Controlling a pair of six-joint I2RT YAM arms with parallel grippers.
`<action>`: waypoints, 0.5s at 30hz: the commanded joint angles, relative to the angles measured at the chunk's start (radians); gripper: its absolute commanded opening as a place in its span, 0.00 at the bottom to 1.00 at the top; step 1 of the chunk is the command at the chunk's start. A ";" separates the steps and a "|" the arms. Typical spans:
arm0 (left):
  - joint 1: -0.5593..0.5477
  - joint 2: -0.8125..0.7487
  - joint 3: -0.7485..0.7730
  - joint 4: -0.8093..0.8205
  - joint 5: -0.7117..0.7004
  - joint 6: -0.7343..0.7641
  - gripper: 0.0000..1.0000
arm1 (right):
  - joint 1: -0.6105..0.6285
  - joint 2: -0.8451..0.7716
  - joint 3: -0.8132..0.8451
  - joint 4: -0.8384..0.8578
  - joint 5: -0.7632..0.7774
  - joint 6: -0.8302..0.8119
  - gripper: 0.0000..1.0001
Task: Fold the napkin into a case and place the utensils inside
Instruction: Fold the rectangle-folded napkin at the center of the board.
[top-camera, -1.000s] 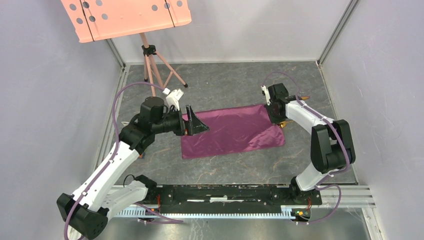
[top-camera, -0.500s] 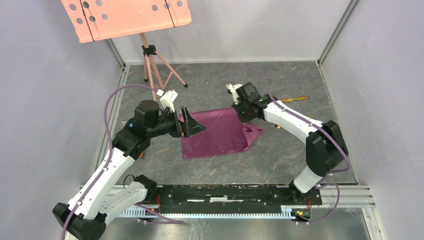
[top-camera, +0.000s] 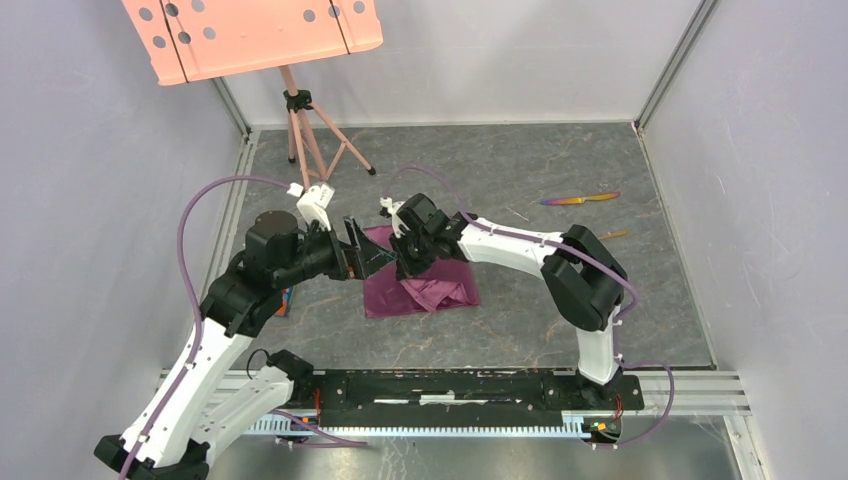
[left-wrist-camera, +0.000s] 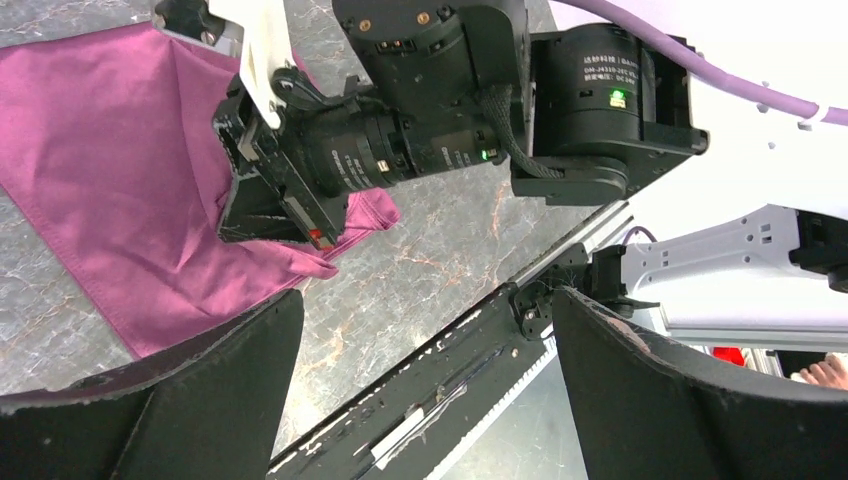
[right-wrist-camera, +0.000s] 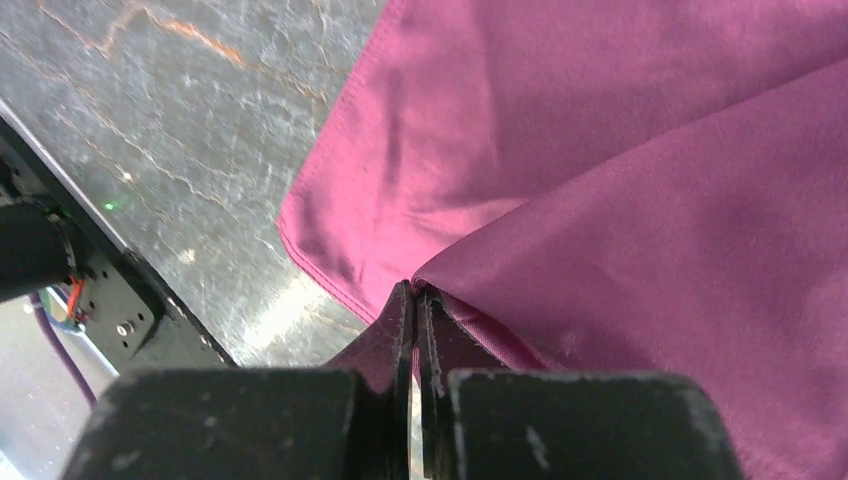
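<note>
Left wrist: napkin, illegible motor label

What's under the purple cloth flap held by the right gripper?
Another layer of the plum-purple cloth napkin, on the grey marbled tabletop. Beneath the bunched folds: covered, cannot tell.

Knife far R, behind napkin

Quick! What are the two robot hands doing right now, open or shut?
Left gripper: open, holding nothing.
Right gripper: shut, pinching a fold of the napkin.
</note>
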 joint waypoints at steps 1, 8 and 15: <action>0.006 -0.034 0.034 -0.019 -0.038 0.048 1.00 | -0.003 0.037 0.080 0.089 -0.039 0.049 0.00; 0.006 -0.052 0.033 -0.021 -0.042 0.048 1.00 | -0.002 0.105 0.166 0.105 -0.072 0.082 0.00; 0.006 -0.049 0.039 -0.028 -0.037 0.056 1.00 | -0.003 0.160 0.218 0.088 -0.069 0.095 0.00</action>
